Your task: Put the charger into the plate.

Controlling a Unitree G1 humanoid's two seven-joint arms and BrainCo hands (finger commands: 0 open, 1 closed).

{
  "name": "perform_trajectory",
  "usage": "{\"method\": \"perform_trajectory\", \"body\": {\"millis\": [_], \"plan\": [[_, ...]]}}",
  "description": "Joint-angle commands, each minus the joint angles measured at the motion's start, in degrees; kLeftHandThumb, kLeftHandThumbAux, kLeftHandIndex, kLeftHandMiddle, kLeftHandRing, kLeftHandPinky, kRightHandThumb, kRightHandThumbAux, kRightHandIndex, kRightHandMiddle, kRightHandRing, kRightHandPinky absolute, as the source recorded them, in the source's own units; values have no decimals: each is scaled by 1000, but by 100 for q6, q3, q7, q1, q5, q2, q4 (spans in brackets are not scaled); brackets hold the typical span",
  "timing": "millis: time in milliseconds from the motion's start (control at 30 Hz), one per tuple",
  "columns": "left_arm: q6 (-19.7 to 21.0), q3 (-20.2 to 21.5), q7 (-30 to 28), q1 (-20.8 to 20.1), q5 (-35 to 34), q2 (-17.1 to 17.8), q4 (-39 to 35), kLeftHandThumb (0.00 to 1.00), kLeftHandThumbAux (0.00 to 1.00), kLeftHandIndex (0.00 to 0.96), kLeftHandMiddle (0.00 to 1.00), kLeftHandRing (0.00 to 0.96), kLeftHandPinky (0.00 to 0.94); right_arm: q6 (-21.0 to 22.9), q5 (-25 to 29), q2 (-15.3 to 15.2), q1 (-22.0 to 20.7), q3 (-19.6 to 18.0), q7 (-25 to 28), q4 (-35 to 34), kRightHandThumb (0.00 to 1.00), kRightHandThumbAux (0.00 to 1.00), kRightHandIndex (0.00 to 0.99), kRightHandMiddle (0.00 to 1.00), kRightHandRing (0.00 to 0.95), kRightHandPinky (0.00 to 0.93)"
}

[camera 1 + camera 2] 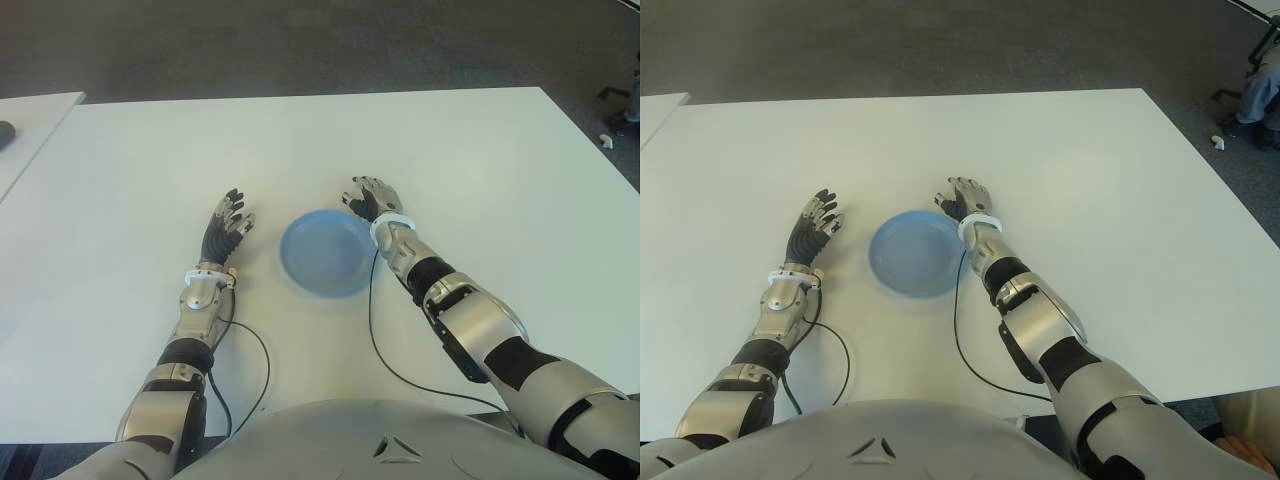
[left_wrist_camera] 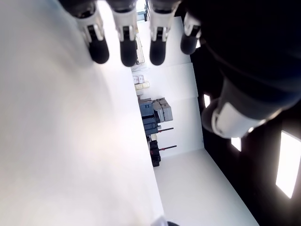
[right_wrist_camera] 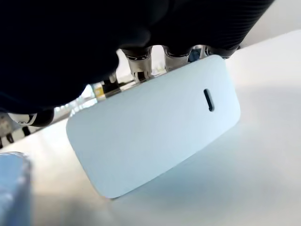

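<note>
The right hand (image 1: 368, 196), just right of centre frame, is open around the flat white rounded plastic charger (image 3: 155, 125) just beside the round blue plate (image 1: 325, 251) on the white bench (image 1: 480, 160). Best carry it low over the rim before releasing. The left hand (image 1: 226, 224) shows left of the plate, fingers relaxed, empty.

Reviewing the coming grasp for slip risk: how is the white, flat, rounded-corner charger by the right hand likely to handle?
The white charger looks rigid, a smooth slab with a small slot, so probably slippery. The right hand is open around it beside the blue plate; its flat faces suggest it won't roll once released. The left hand shows open, beyond the plate's left.
</note>
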Motion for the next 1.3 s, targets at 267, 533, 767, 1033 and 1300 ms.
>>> {"method": "perform_trajectory", "body": {"millis": [267, 533, 767, 1033, 1300], "plan": [[937, -249, -120, 1086, 122, -697, 1016, 44, 608, 0, 115, 122, 117, 384, -83, 270, -314, 301, 500, 723, 389, 107, 0, 0, 0, 0], [932, -254, -49, 1103, 142, -714, 1000, 50, 603, 5, 123, 130, 116, 450, -70, 321, -298, 364, 524, 823, 390, 111, 0, 0, 0, 0], [918, -239, -93, 1105, 113, -720, 1008, 48, 600, 6, 126, 129, 121, 497, -122, 324, -264, 452, 557, 893, 389, 113, 0, 0, 0, 0], [936, -237, -82, 1082, 127, -699, 1037, 51, 605, 11, 126, 129, 113, 475, -189, 251, -177, 522, 596, 948, 391, 115, 0, 0, 0, 0], [983, -234, -59, 1112, 126, -686, 989, 47, 613, 18, 131, 132, 116, 358, -232, 63, -37, 599, 488, 906, 394, 119, 0, 0, 0, 0]]}}
